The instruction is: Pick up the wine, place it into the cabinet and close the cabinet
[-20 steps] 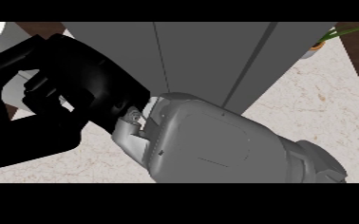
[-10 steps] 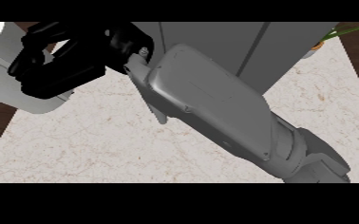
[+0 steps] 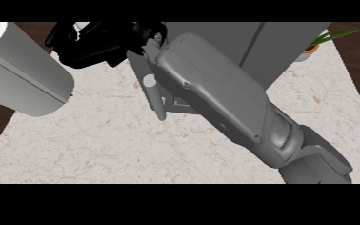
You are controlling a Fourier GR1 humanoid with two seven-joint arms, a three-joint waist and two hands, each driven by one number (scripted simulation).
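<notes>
Wine unseen; right hand [image 3: 98, 45] fingers curled beside cabinet [image 3: 281, 47].

one grey cabinet [image 3: 281, 47], one potted plant [image 3: 314, 46], one black hand [image 3: 98, 43], one grey forearm [image 3: 218, 95].

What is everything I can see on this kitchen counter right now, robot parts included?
Grey cabinet: one, grey panels with a vertical seam, at the back of the counter, right of centre.
Beige speckled stone counter top: one, fills most of the view.
Potted green plant: one, green leaves in a tan pot, far right top, partly cut off.
Dark brown wooden surface: top left corner, and a strip at the right edge.
Wine: not visible.
Light grey cylindrical object: one, at the left edge.
Right grey forearm: one, crossing from lower right to upper centre.
Right black hand: one, top left, fingers curled; what it holds, if anything, cannot be told.
</notes>
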